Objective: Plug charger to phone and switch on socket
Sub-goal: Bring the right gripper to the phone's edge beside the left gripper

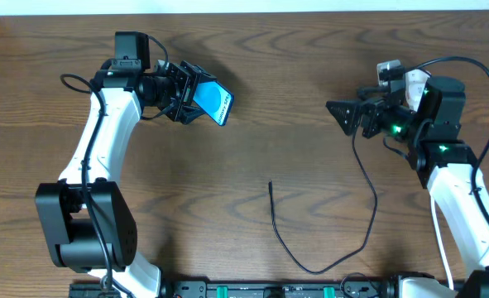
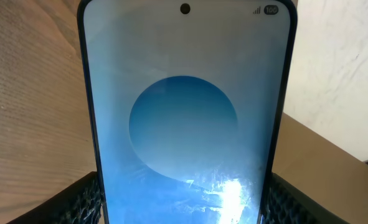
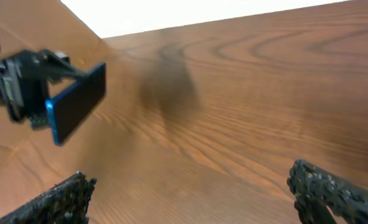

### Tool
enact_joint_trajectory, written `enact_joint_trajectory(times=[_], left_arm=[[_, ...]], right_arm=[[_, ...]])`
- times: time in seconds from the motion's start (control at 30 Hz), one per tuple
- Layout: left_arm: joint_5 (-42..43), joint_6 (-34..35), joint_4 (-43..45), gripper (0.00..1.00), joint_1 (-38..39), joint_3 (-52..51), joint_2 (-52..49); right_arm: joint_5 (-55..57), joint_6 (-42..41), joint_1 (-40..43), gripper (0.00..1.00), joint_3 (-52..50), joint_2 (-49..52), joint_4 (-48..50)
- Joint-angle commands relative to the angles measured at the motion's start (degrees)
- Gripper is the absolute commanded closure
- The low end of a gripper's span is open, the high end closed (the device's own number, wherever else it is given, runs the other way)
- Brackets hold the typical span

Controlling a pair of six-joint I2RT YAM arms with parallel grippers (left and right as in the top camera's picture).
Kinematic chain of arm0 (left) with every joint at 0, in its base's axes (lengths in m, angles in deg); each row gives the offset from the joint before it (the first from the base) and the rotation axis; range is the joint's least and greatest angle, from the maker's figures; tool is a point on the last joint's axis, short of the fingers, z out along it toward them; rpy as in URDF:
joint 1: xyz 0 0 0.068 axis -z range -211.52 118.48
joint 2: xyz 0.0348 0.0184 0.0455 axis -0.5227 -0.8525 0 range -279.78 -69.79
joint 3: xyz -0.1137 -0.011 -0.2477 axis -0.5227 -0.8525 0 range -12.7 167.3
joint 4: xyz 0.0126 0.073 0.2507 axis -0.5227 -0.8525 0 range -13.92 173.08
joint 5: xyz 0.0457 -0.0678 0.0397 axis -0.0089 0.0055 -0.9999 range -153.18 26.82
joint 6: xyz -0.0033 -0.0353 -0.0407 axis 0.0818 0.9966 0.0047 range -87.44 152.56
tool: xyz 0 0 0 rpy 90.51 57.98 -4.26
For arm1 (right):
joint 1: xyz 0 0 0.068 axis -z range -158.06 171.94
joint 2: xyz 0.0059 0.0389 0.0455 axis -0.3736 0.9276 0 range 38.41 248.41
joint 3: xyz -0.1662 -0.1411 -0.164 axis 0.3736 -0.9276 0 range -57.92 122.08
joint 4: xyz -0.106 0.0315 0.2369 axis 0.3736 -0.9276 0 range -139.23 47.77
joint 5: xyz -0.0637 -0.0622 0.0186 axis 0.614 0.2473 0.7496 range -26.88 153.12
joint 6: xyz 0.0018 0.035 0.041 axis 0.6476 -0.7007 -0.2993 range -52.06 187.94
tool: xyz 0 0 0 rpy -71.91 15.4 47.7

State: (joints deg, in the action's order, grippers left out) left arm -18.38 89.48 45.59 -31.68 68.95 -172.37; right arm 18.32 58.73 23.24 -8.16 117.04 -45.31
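Observation:
The phone (image 1: 217, 102) has a bright blue screen and is held tilted above the table at the back left; it fills the left wrist view (image 2: 184, 112). My left gripper (image 1: 196, 95) is shut on its lower end (image 2: 184, 208). It also shows edge-on in the right wrist view (image 3: 78, 102). The charger's thin black cable (image 1: 375, 199) loops over the table, its plug tip (image 1: 270, 185) lying free at the centre. My right gripper (image 1: 337, 112) is open and empty (image 3: 193, 193) above bare wood. White parts (image 1: 409, 83) show behind the right arm; the socket is mostly hidden.
The brown wooden table (image 1: 294, 83) ends at a white wall along the back edge (image 3: 171, 12). The right arm's thicker black cable (image 1: 476, 70) arcs over its wrist. A dark rail (image 1: 252, 290) runs along the front edge.

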Motion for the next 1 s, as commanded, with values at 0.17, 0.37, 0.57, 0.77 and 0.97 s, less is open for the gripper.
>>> enact_joint_trajectory(times=[0.17,0.37,0.57,0.77,0.97], left_arm=[[1.0,1.0,0.3,0.93,1.7,0.1,2.0],[-1.9,3.4,0.5,0.93,4.1,0.1,2.0],[-7.6,8.7,0.6,0.93,6.1,0.1,2.0],[-13.7,12.5,0.8,0.93,8.5,0.1,2.0],[-14.7,14.7,3.7,0.93,11.0,0.1,2.0]], right_arm=[[-2.3,-18.4,-4.5,0.01,0.8,6.8,7.8],[-2.3,-21.2,-10.3,0.01,0.8,11.4,14.6],[1.7,-23.4,-14.6,0.01,0.8,12.2,17.0],[6.9,-23.6,-18.8,0.01,0.8,12.2,17.0],[10.9,-23.6,-22.6,0.01,0.8,12.2,17.0]])
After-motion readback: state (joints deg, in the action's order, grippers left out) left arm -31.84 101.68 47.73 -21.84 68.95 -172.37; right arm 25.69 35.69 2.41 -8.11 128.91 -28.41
